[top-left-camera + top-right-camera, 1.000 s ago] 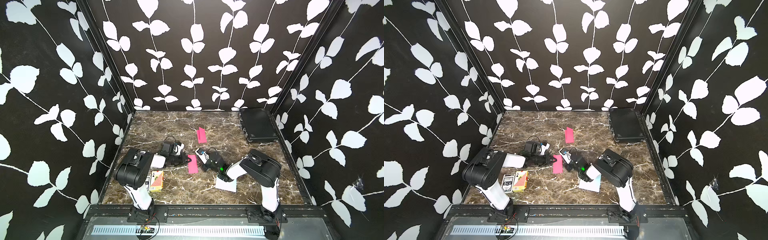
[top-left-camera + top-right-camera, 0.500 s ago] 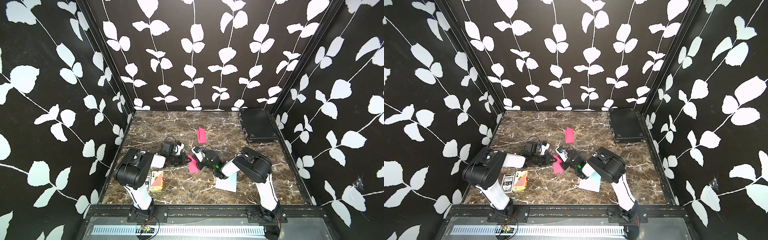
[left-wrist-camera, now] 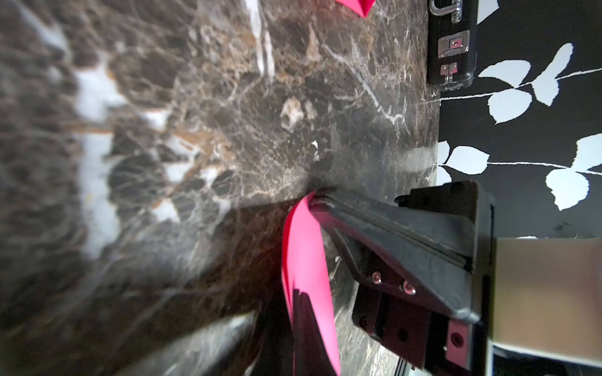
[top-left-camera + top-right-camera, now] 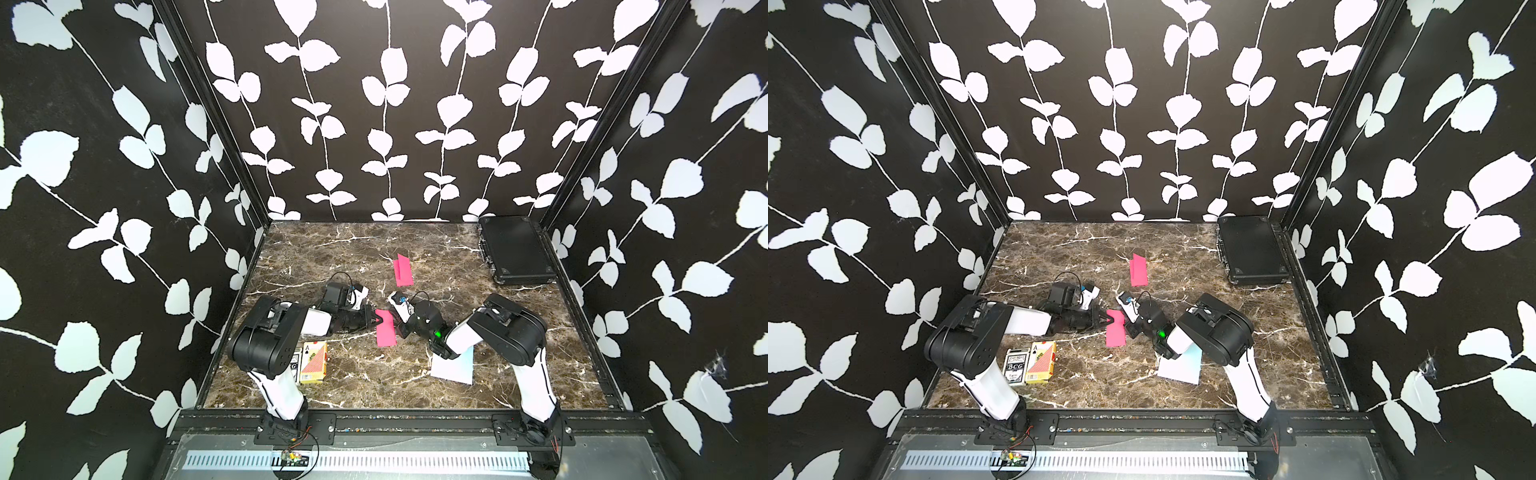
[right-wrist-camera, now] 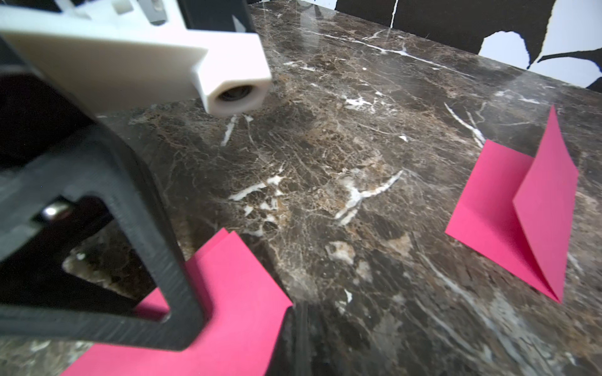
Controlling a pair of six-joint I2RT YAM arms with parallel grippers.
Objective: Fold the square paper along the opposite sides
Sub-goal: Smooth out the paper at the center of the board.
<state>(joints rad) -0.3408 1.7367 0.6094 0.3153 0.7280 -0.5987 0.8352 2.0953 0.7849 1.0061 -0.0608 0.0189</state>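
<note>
Mid-fold, left end effector (image 4: 376,319) pinched the pink square paper (image 4: 385,333); right end effector (image 4: 400,329), clenched empty, pinned it. Creasing seemed due next.

The dark brown veined marble bench (image 5: 358,162) looks polished and glossy. The folded magenta paper sheet (image 5: 234,293) is matt, smooth. The black rectangular case (image 3: 435,32), upper right of the frame, carries shiny metal latches (image 3: 453,43).

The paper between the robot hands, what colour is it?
Bright pink paper, best seen in the right wrist view.
</note>
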